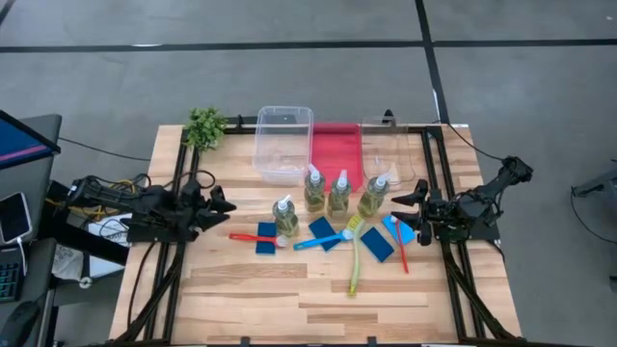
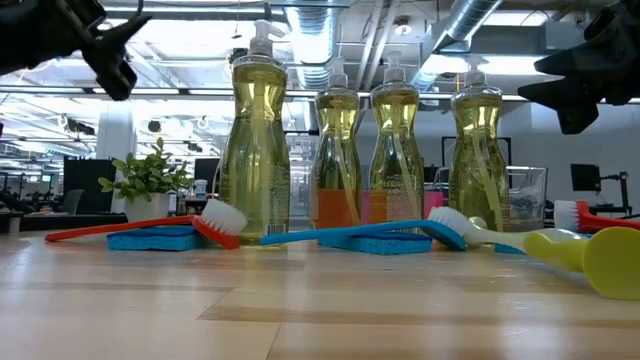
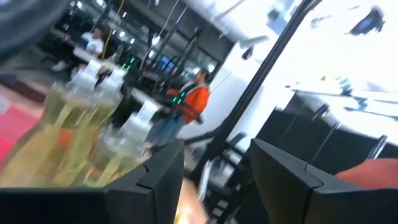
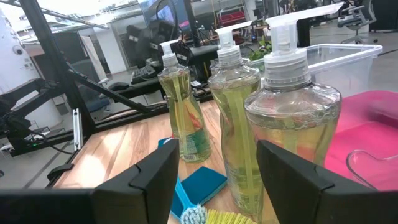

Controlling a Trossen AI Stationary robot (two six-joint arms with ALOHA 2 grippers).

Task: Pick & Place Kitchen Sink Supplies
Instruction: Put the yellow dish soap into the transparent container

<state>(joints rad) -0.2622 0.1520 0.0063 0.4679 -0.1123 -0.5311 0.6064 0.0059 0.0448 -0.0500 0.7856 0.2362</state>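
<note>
Four clear pump bottles of yellow-green soap (image 1: pixel 339 194) stand upright mid-table; they also show in the low view (image 2: pixel 258 150) and the right wrist view (image 4: pixel 292 118). Flat blue sponges (image 1: pixel 376 243) lie in front of them. A red brush (image 1: pixel 253 236), a blue brush (image 1: pixel 318 241), a yellow-green brush (image 1: pixel 354 258) and a second red brush (image 1: pixel 401 245) lie on and beside the sponges. My left gripper (image 1: pixel 228 205) is open and empty, left of the bottles. My right gripper (image 1: pixel 405 208) is open and empty, just right of the rightmost bottle (image 1: pixel 374 196).
A clear tub (image 1: pixel 283 143), a red tray (image 1: pixel 335 152) and a second clear tub (image 1: pixel 397 149) stand behind the bottles. A small leafy plant (image 1: pixel 204 127) is at the far left corner. The nearest strip of the wooden table (image 1: pixel 289 299) is bare. A person in orange (image 3: pixel 194 102) is in the room beyond.
</note>
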